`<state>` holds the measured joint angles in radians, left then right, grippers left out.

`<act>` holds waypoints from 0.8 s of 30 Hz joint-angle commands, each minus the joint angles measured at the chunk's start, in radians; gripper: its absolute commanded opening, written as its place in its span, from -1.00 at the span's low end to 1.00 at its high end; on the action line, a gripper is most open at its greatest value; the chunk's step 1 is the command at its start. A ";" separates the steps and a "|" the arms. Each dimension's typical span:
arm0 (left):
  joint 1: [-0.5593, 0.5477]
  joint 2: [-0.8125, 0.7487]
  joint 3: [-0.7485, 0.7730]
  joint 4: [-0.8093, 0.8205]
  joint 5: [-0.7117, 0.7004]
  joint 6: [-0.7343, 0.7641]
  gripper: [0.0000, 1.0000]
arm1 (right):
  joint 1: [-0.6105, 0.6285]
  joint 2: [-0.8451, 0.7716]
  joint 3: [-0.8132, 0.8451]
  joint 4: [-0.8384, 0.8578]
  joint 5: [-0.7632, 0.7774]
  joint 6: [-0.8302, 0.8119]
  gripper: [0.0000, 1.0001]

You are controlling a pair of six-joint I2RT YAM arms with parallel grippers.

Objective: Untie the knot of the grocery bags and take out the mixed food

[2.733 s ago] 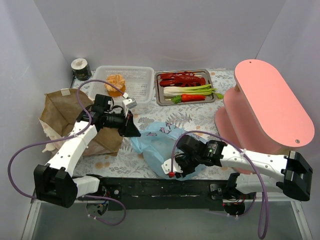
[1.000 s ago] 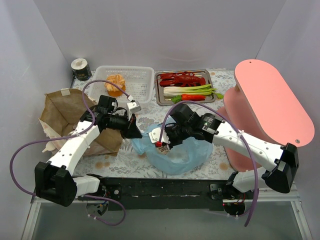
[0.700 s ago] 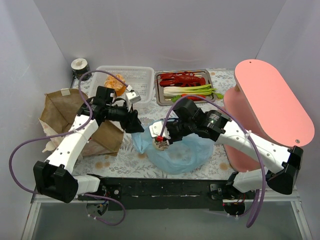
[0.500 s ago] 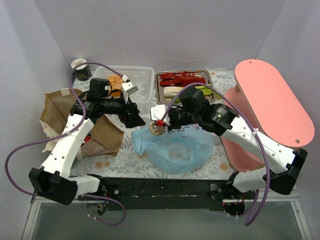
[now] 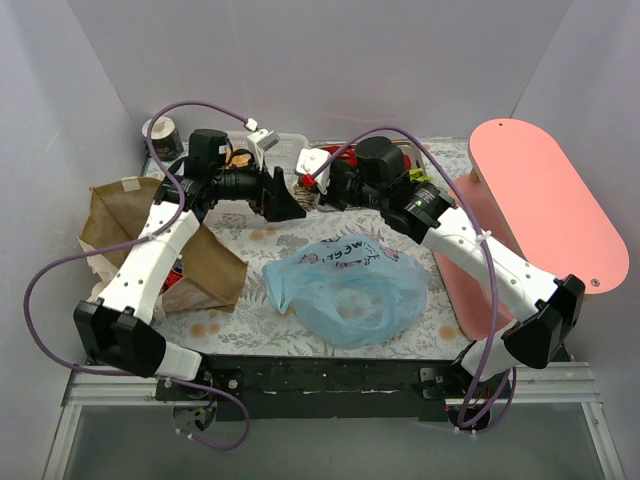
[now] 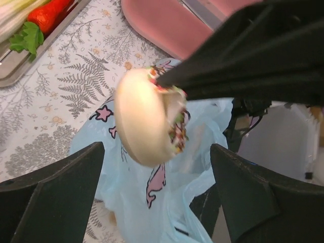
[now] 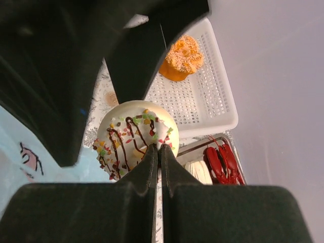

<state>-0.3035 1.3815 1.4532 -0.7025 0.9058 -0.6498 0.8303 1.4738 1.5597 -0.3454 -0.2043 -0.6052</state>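
Note:
My right gripper (image 7: 158,147) is shut on the rim of a toy doughnut (image 7: 134,136) with white icing, sprinkles and chocolate drizzle. It holds the doughnut in the air near the white basket (image 7: 202,96). My left gripper (image 6: 157,152) is open, and its two fingers (image 7: 136,55) stand on either side of the doughnut (image 6: 144,119); I cannot tell whether they touch it. The light-blue grocery bag (image 5: 345,290) lies open on the table below. The brown paper bag (image 5: 125,225) stands at the left. An orange cupcake-like piece (image 7: 181,58) sits in the basket. The lobster (image 7: 223,159), leek (image 7: 197,169) and carrot (image 6: 48,12) lie on a metal tray (image 6: 30,66).
A pink two-tier shelf (image 5: 540,200) fills the right side. A small dark can with a white top (image 5: 160,135) stands at the back left corner. White walls close in the back and both sides.
The right gripper lifted the doughnut out of the blue bag and carried it toward the back. The left gripper let go of the bag, opened and swung back to meet it.

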 commanded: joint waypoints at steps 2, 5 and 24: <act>0.010 0.129 0.068 0.144 0.057 -0.227 0.48 | -0.016 0.008 -0.003 0.155 -0.026 0.009 -0.97; 0.033 0.204 0.090 0.196 0.161 -0.266 -0.40 | -0.020 0.016 -0.021 0.169 -0.032 -0.005 -0.97; 0.210 0.563 0.381 0.153 -0.034 -0.266 -1.00 | -0.385 0.048 -0.138 0.269 -0.104 0.453 0.96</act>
<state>-0.0784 1.9106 1.7481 -0.5304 0.9997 -0.9459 0.4393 1.5120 1.4609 -0.1280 -0.2214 -0.2699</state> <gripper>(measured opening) 0.100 0.982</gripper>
